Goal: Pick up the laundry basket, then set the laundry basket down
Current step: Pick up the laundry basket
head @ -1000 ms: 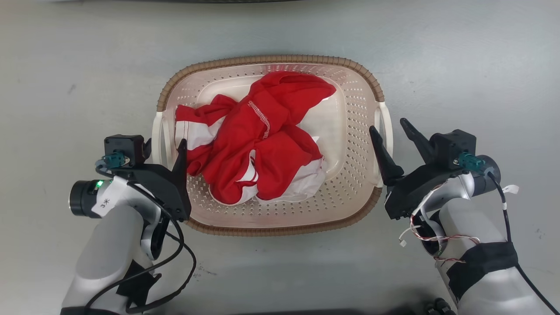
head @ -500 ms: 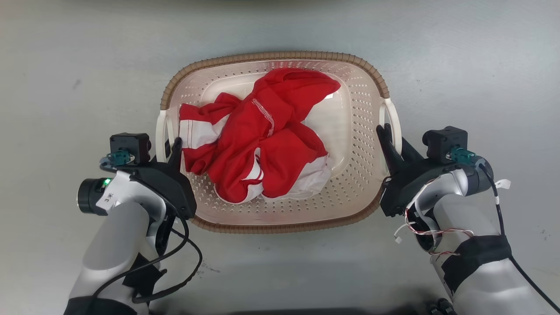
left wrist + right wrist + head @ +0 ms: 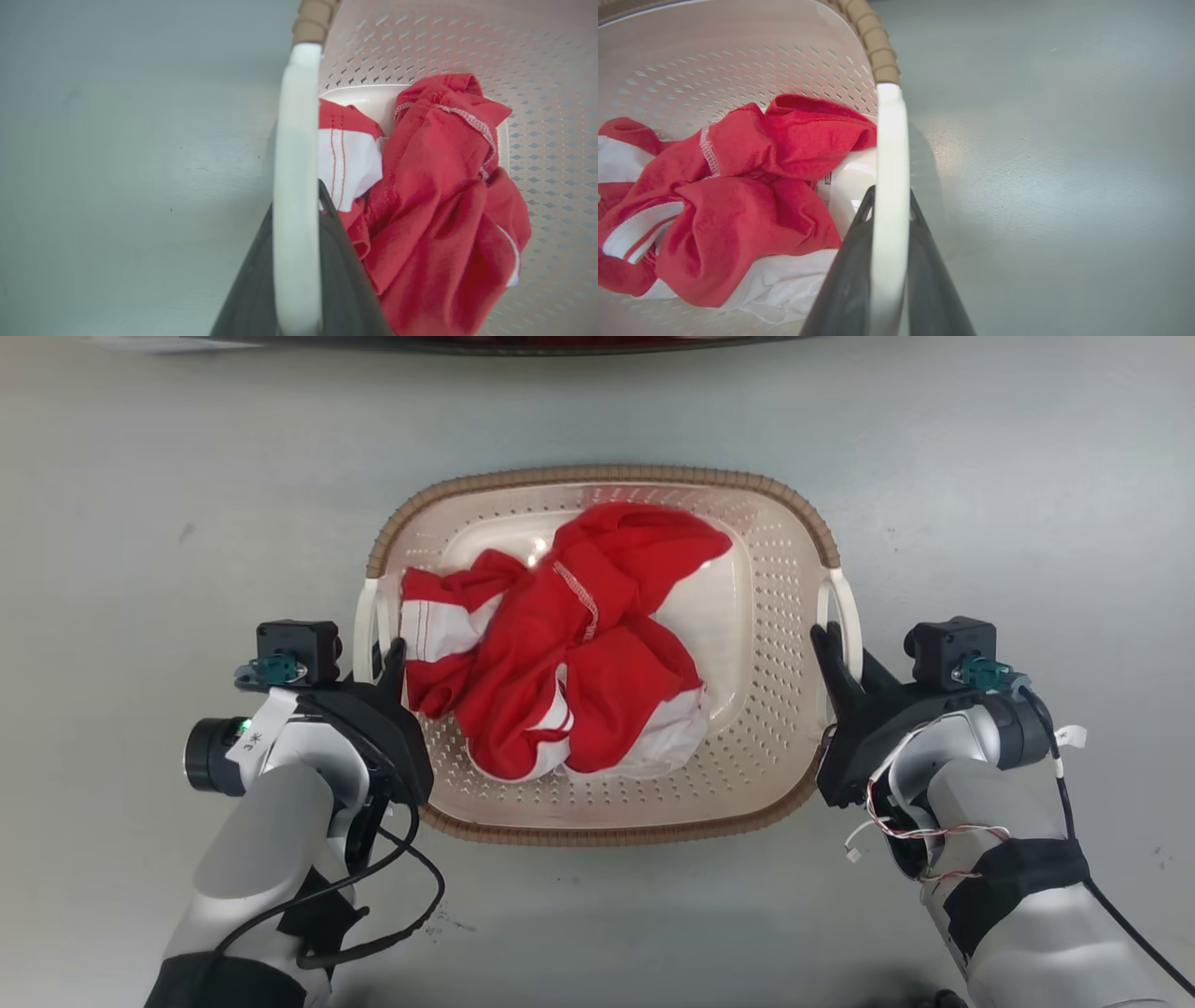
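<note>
moved: right fingers [image 3: 826,658], apart a second ago, clamped on white handle [image 3: 848,607] | left fingers [image 3: 392,663] clamped likewise | cream perforated plastic laundry basket [image 3: 597,476], brown-rimmed, between them over grey floor [image 3: 187,476] | risk: uneven lift tips basket, spilling red garment [image 3: 597,644]

Left hand [image 3: 378,658], right hand [image 3: 840,649]: both clenched.

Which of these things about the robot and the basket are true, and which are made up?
1. The left gripper is shut on the laundry basket's white left handle. True.
2. The basket holds blue towels. False: it holds red and white clothes.
3. One gripper hangs open, far from the basket. False: the right gripper is shut too, on the right handle.
4. The basket's rim is brown. True.
</note>
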Controlling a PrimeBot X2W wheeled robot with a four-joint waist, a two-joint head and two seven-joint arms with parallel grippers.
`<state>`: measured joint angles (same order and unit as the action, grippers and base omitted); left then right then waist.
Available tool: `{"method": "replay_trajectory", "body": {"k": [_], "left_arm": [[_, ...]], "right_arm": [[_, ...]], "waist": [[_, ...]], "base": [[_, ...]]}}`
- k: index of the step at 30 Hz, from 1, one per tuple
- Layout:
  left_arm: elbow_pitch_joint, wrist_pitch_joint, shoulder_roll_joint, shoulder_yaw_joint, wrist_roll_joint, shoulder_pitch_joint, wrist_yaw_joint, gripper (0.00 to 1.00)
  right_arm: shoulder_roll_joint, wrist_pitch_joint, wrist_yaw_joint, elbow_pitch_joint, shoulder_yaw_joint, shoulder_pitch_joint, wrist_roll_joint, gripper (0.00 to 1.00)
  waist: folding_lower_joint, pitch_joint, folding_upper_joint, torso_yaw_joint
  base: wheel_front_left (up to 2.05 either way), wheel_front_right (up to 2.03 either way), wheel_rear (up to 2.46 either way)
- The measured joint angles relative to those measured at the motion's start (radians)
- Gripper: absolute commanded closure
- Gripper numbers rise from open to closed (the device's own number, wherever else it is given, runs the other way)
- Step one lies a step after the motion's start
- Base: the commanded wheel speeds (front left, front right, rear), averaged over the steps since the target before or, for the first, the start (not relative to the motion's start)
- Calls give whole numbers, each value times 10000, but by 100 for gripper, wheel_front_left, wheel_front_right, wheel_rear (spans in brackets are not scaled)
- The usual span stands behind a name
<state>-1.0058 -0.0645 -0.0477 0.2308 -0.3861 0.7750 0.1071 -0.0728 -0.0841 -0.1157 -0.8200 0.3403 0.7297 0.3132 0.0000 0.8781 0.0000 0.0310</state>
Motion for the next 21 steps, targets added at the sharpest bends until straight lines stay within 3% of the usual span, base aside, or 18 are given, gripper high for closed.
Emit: {"method": "replay_trajectory", "body": {"k": [21], "left_arm": [[-1494,1344,332,219,-1047,398,176,100]], "right_arm": [[-132,968,-81,-1586,571,411,802,100]], "waist": [[0,-1880,0,178]], "base": [[0,0,0]]}}
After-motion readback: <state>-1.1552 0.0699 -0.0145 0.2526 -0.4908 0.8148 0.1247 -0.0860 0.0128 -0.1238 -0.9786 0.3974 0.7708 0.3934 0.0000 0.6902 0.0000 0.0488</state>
